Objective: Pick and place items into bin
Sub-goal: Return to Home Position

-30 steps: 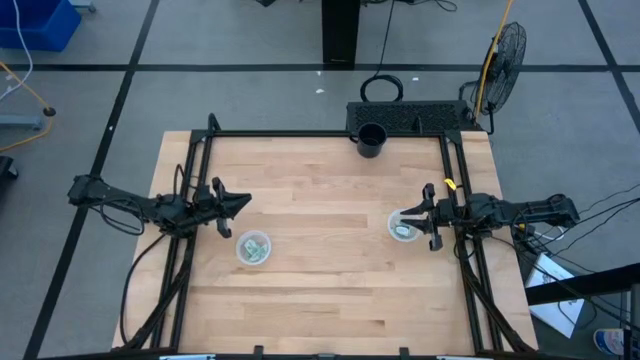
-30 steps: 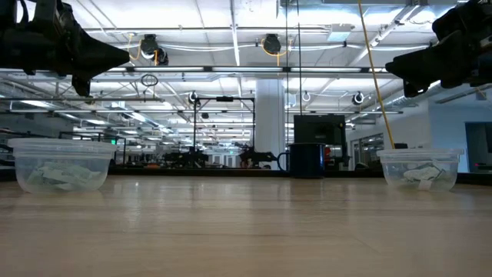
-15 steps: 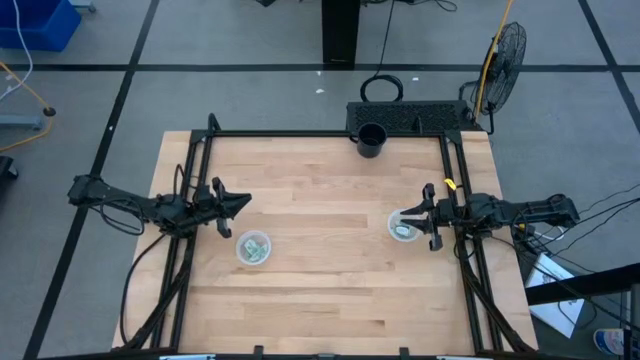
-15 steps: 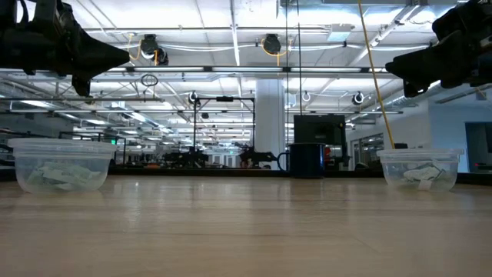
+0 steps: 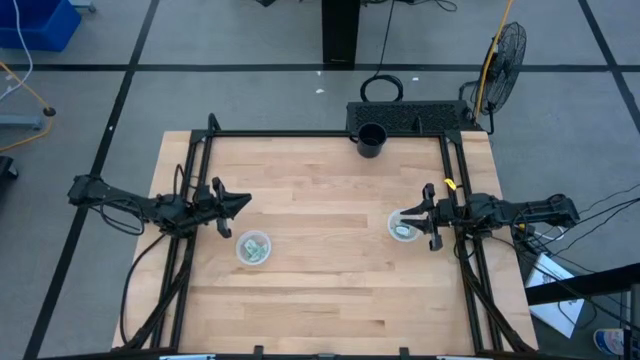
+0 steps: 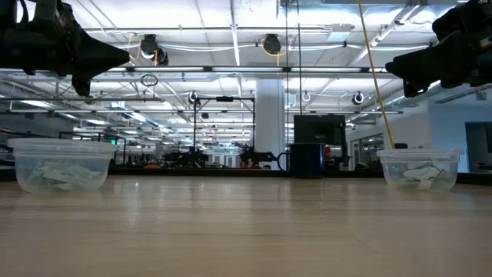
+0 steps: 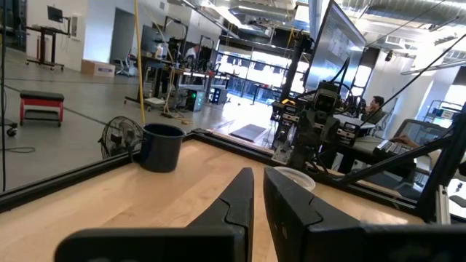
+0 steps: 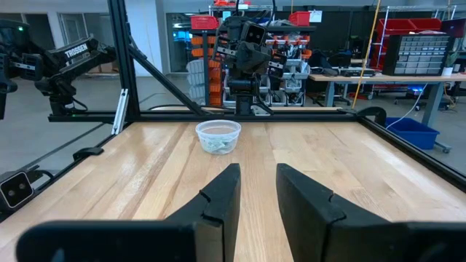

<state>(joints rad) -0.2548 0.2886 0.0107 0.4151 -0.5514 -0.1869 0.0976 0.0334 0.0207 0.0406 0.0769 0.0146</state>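
Two clear plastic cups stand on their bases on the wooden table, each holding small pale green crinkled items. The left cup (image 5: 253, 247) (image 6: 58, 165) (image 8: 218, 136) sits just near-side of my left gripper (image 5: 243, 201) (image 6: 123, 55) (image 7: 258, 191), which hovers above the table with its fingers together, holding nothing. The right cup (image 5: 403, 227) (image 6: 421, 168) (image 7: 295, 177) lies under and slightly near-side of my right gripper (image 5: 408, 213) (image 6: 390, 68) (image 8: 258, 182), which hovers with a small gap between its fingers. A dark mug-like bin (image 5: 371, 140) (image 6: 306, 160) (image 7: 162, 147) stands at the far edge.
A black frame rail (image 5: 330, 133) runs along the table's far edge and both sides. A black tray (image 5: 410, 117) and a fan (image 5: 505, 50) stand beyond the far right corner. Bare wood (image 5: 325, 210) lies between the two cups.
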